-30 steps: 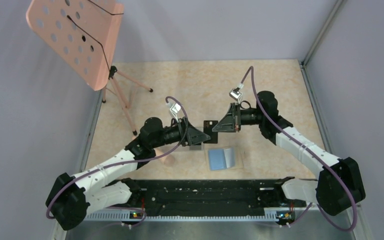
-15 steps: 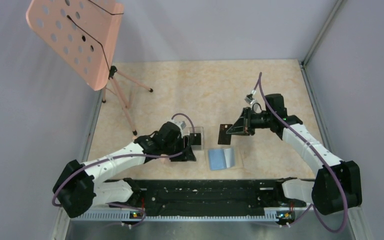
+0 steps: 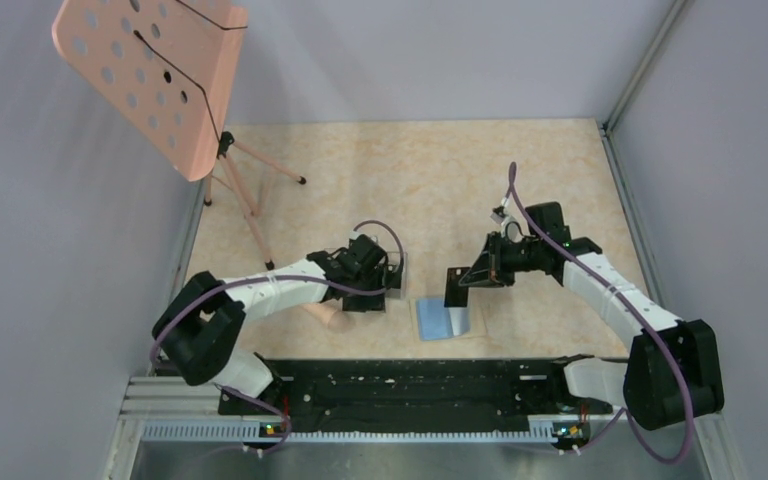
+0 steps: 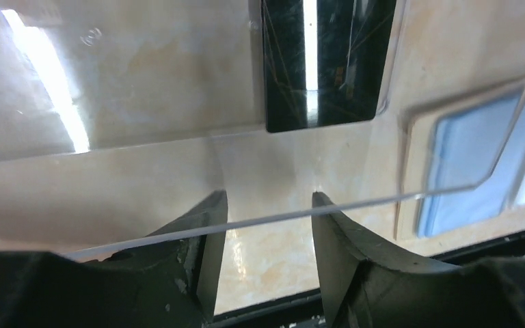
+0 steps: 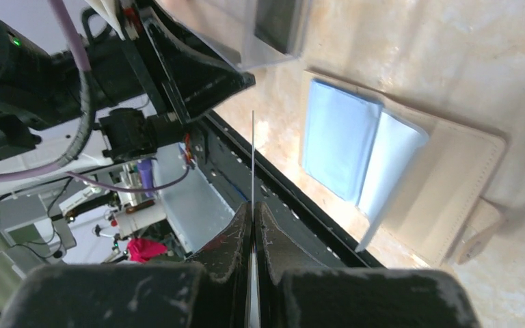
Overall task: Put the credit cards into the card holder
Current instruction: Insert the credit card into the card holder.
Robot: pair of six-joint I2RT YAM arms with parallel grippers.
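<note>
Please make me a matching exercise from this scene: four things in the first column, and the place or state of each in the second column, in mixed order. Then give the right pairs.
Column one:
1. right gripper
2. card holder
3. clear box
4. music stand

Column two:
A. pink, at the far left
B. shut on a credit card held on edge
C. lying open on the table
D. has a dark card inside

Pairs: 1-B, 2-C, 3-D, 4-A
</note>
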